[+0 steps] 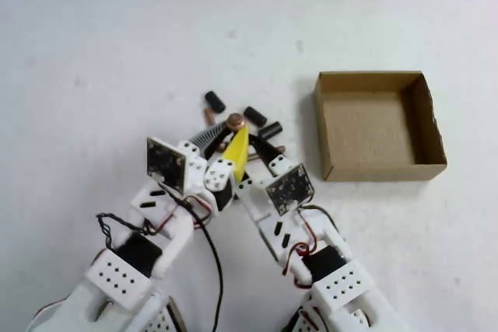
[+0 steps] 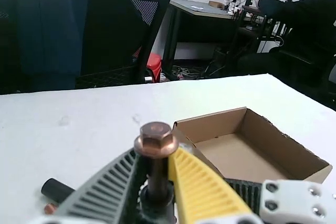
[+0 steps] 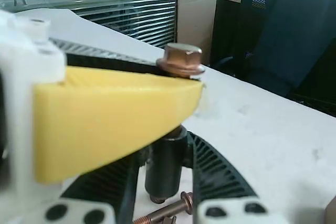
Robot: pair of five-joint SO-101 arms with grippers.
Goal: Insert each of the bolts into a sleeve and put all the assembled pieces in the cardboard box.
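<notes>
A copper bolt [image 1: 235, 120] stands upright over the middle of the table, and my left gripper [image 1: 231, 134] is shut on its shank between a grey finger and a yellow finger [image 2: 197, 184]. The bolt head [image 2: 156, 139] rises above the fingers. Its shank [image 2: 157, 174] runs down into a black sleeve [image 3: 167, 163], with my right gripper [image 3: 168, 174] shut on the sleeve from below the left one. The open cardboard box [image 1: 379, 170] sits to the right with nothing in it.
Three loose black sleeves [image 1: 214, 102] [image 1: 254, 117] [image 1: 270, 130] lie just beyond the grippers. Loose copper bolts [image 1: 208, 117] [image 1: 267, 152] lie among them, one bolt [image 3: 167, 211] under the held sleeve. The table's left and far parts are bare.
</notes>
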